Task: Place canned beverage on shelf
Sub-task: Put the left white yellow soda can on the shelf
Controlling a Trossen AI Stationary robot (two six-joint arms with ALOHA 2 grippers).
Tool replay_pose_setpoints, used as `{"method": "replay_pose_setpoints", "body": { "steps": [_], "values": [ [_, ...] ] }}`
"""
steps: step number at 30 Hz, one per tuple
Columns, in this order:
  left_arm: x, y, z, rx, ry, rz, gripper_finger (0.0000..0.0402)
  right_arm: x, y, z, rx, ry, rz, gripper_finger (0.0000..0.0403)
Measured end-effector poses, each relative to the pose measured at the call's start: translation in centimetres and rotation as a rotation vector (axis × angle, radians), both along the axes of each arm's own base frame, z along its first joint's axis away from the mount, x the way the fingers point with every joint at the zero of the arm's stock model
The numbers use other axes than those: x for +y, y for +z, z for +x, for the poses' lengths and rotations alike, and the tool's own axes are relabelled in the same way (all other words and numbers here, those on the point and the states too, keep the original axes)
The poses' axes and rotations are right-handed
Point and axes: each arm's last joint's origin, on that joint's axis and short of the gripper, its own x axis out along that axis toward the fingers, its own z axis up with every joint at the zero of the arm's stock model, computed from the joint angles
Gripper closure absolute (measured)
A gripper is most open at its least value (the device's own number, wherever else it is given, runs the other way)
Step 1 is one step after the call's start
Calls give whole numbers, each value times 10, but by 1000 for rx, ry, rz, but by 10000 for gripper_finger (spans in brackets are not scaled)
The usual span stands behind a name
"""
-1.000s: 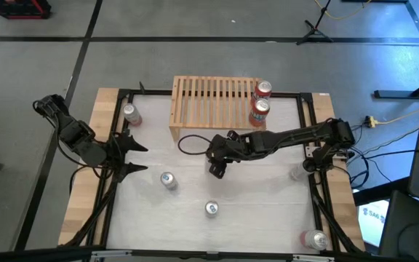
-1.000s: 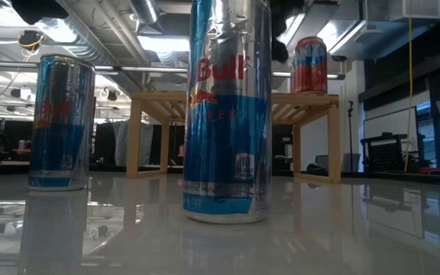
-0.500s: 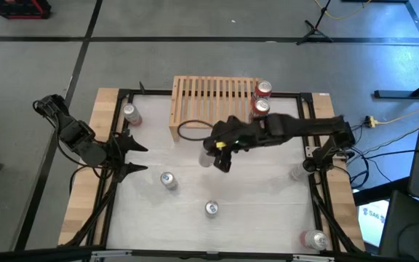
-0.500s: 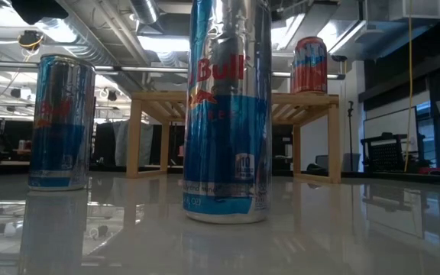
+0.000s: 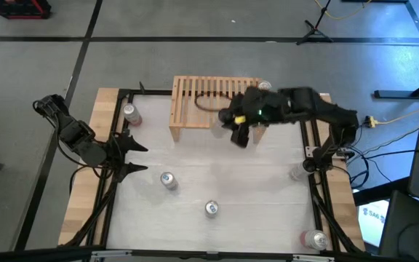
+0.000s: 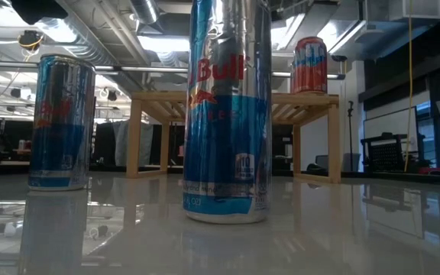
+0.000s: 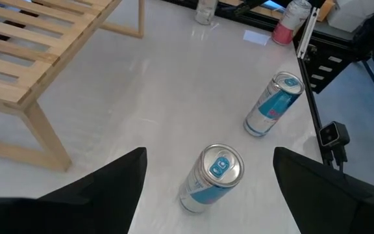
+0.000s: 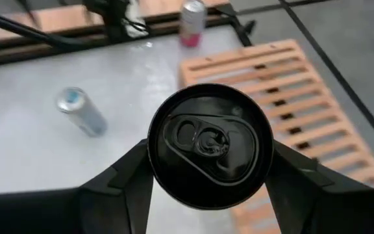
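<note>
My right gripper (image 5: 237, 135) hangs above the table at the near edge of the light-wood slatted shelf (image 5: 208, 102), shut on a beverage can (image 8: 208, 143). The can's dark top with its pull tab faces the right wrist camera and hides its body. A red can (image 6: 310, 65) stands on the shelf's right end. My left gripper (image 5: 128, 153) waits open at the table's left edge. Its fingers frame a blue can (image 7: 211, 177) that stands farther off on the table, and they touch nothing. My right gripper pinches the can between its two fingers, one on each side of the wall just under the top rim (image 8: 149, 174). The fingers slant downward from the table's right side. The can is lifted clear of the table, its top toward the wrist.
Two blue cans (image 5: 167, 180) (image 5: 211, 209) stand on the white table's near half. A pink can (image 5: 128, 113) stands at the far left. A pale can (image 5: 297, 172) and a red one (image 5: 315, 239) stand along the right edge. A black frame rail (image 5: 315, 211) borders the table.
My right gripper has risen from the middle of the table and gone toward the far edge and the shelf. It has rolled a little on the way. The can has stayed between its fingers, clear of the table.
</note>
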Motion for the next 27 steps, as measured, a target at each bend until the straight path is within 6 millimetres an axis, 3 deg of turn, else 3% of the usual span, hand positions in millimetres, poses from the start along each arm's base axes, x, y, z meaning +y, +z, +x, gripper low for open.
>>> {"method": "replay_pose_setpoints", "body": {
  "steps": [11,27],
  "values": [
    [0,0,0,1,-4,-4,77,-87,-7,-20,142,20,-28,182],
    [-1,2,1,-25,1,-20,77,-144,-10,-41,140,149,-31,181]
  ]
}}
